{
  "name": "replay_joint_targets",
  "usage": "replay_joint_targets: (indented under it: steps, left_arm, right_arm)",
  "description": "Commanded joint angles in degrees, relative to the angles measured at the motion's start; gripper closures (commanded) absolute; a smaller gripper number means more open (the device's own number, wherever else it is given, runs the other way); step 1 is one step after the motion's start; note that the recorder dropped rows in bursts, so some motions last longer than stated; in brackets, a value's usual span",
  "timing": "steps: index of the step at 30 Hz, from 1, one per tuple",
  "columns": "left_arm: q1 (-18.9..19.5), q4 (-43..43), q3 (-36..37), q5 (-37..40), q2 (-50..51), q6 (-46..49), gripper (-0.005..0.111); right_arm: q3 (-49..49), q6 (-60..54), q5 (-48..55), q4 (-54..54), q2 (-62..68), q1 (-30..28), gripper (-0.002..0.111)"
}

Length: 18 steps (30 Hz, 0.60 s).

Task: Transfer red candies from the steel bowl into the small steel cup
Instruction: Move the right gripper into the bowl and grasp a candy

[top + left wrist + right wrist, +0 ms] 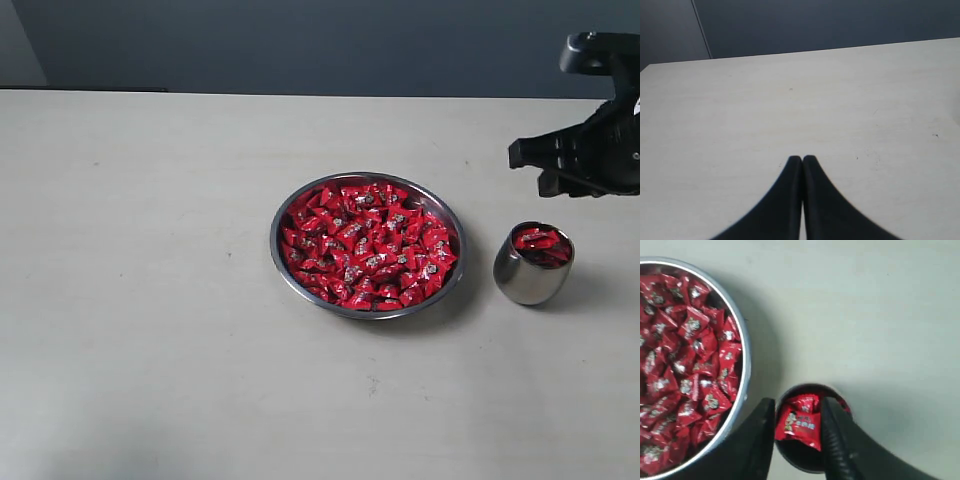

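Hangs over the small steel cup [520, 285] on the counter [150, 300] with right gripper [797, 405] jaws parted, holding nothing, red candies [365, 245] in the steel bowl [274, 245] toward 9 o'clock, well away from the left gripper [802, 160], jaws closed.

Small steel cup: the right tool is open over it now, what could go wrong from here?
1. The small steel cup looks nearly full, with red candies reaching its rim; further drops may bounce or slide out.
2. The right tool hangs over the cup's mouth, jaws apart; if it is low, a sideways move toward the steel bowl could clip the rounded cup and tip it.
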Motion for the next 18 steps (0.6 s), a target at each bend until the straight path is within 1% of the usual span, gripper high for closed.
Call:
replay_joint_targets:
  steps: [1, 4, 7, 12, 16, 18]
  left_arm:
    - [-0.28, 0.11, 0.11, -0.55, -0.27, -0.11, 0.106]
    - [-0.28, 0.11, 0.11, -0.55, -0.27, -0.11, 0.106]
    - [-0.28, 0.11, 0.11, -0.55, -0.27, -0.11, 0.106]
    - [-0.28, 0.11, 0.11, -0.55, -0.27, -0.11, 0.106]
    - [-0.28, 0.11, 0.11, -0.55, -0.27, -0.11, 0.106]
    - [-0.28, 0.11, 0.11, -0.55, -0.27, -0.11, 0.106]
  right_arm:
    - [-1.45, -11.89, 0.63, 13.92, 0.06, -0.12, 0.077]
    - [-2.02, -23.35, 1.79, 28.33, 2.11, -0.02, 0.077]
    - [-2.02, -31.19, 0.15, 36.40, 4.90, 1.56, 0.077]
    - [-4.65, -32.61, -1.59, 37.60, 10.72, 5.70, 0.077]
    - [-11.22, -33.17, -2.54, 36.09, 16.91, 7.82, 0.077]
    - [-15.54, -33.17, -1.85, 34.82, 20.10, 7.77, 0.077]
